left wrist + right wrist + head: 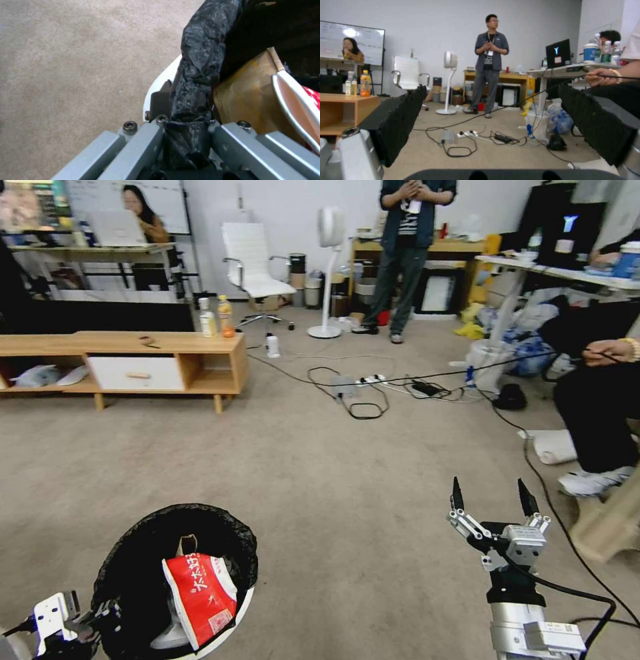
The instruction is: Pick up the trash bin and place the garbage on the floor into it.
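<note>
Our left tool [100,613] clenched on rim of trash bin [133,553]; black bag [200,62] pinched between its fingers in left wrist view. Bin hangs low at our left, off floor by our judgement, mouth up. Inside: red-and-white packet [203,593], brown cardboard tray [246,100].

Our right tool [492,500] released, jaws spread wide, pointing forward over bare carpet [333,480].

No loose litter on carpet near either tool. White bottle [272,345] stands far ahead, beside right end of low wooden shelf [120,343]; right tool nearer it, we judge.

Even, bright indoor light, soft shadows; head view bows at edges, wrist views look soft
</note>
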